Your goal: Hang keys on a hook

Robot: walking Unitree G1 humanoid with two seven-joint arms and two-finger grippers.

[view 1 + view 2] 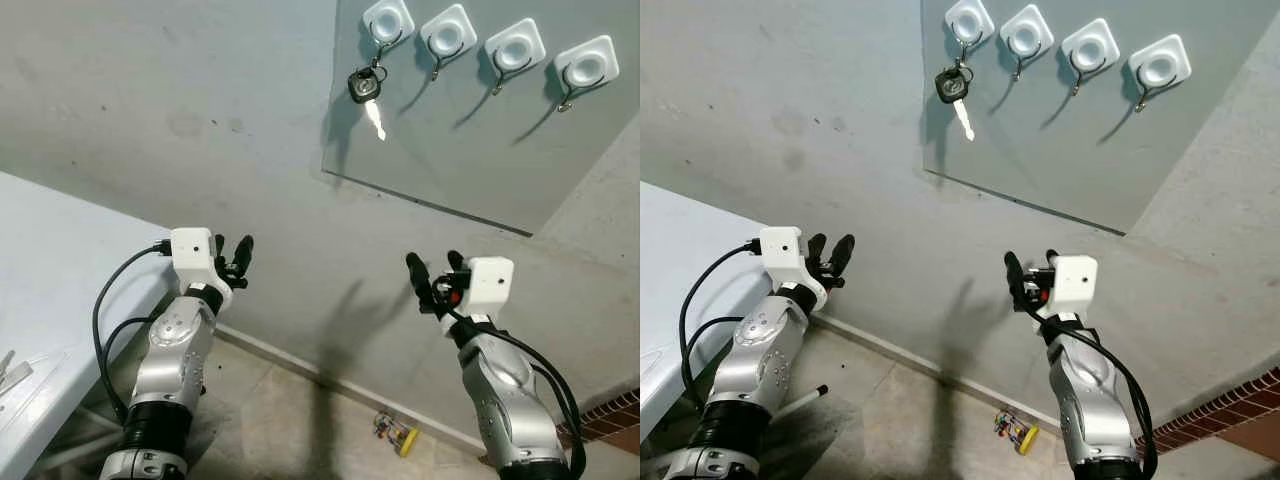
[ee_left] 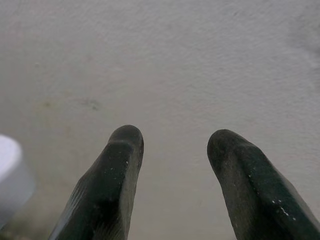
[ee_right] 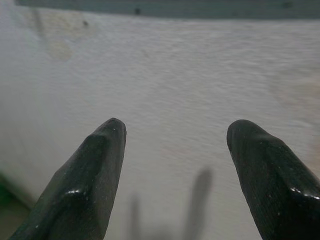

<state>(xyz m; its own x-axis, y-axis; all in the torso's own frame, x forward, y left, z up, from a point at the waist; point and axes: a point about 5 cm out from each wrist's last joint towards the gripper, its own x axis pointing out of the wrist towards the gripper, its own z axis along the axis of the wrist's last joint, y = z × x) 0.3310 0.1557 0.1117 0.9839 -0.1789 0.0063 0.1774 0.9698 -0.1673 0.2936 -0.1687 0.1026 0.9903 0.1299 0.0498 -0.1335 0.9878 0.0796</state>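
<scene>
Grey plaster wall [image 1: 150, 110], white table [image 1: 45, 270] at left, tiled floor [image 1: 270, 420], brick edge [image 1: 610, 415] at right

- A panel [image 1: 470, 150] is mounted on the wall [image 1: 150, 110] in the upper right of the frame.
- Four hooks run in a row along the panel's top: first hook [image 1: 387, 22] leftmost, then second hook [image 1: 447, 34], third hook [image 1: 514, 47], and fourth hook [image 1: 585, 64] rightmost.
- The keys [image 1: 365, 88] hang from the first hook, against the panel's upper left corner.
- A table [image 1: 50, 270] sits at the left edge, its far side against the wall.
- The left gripper [image 1: 233, 256] is at lower left, beside the table's corner, facing the wall.
- The right gripper [image 1: 434, 272] is at lower right, below the panel's bottom edge.
- A small object [image 1: 397, 432] lies on the floor [image 1: 290, 420] at lower centre, near the wall's base, between the two arms.
</scene>
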